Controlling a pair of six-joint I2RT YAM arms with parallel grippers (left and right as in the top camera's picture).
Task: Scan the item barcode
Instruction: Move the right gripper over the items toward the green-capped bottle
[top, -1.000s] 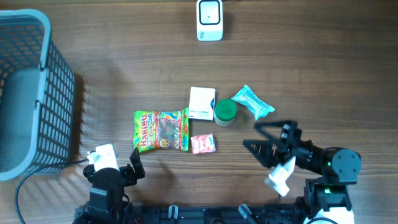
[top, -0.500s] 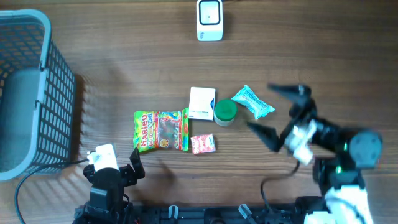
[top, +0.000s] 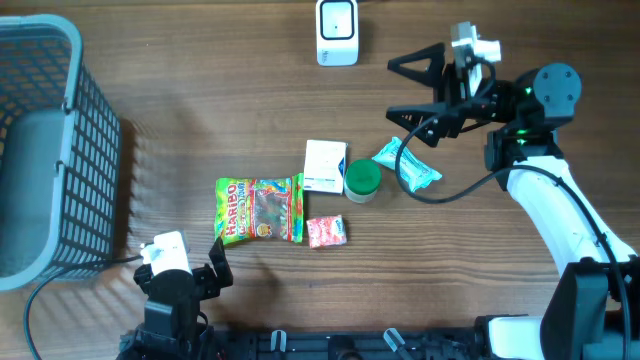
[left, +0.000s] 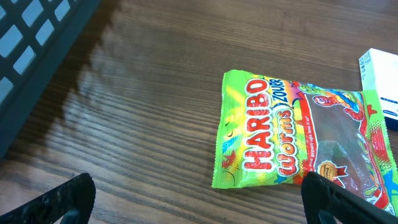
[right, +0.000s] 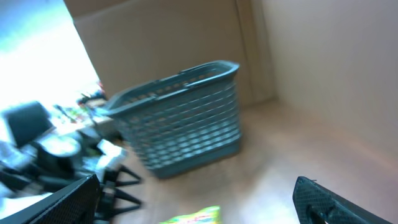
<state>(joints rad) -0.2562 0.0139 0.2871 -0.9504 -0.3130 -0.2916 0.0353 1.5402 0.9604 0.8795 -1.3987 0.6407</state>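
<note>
From above, the scanner (top: 337, 32) stands at the far edge of the desk (top: 520, 320), and the goods lie in a loose cluster at mid-desk: a sweets bag (top: 258, 210), a white box (top: 324, 165), a green-lidded jar (top: 362, 180) just beside it, a small pink packet (top: 326, 231) and a teal pouch (top: 407, 165). None of them is held. The right pincer (top: 392, 87) hangs with its fingers spread wide and empty between scanner and pouch, so I'd guess the pouch is the one to be scanned, though I can't be sure. It looks like a light, soft film pack, crinkly and likely slippery. It would buckle if squeezed across its belly, so a pinch on a crimped end seam seems safest, leaving the flat faces free to turn to the scanner. I can't see a barcode on it. A basket (top: 40, 150) sits off to the left. The left wrist view shows the left pincer (left: 202, 200) low over the wood, its tips far apart with nothing between them, and the bag ahead lying flat and limp with a corner of the box past it. The right wrist view is blurred: two dark tips stand wide apart at the bottom corners with nothing gripped, the basket across the room, and a sliver of the bag at the lower edge. The pouch does not show there.
</note>
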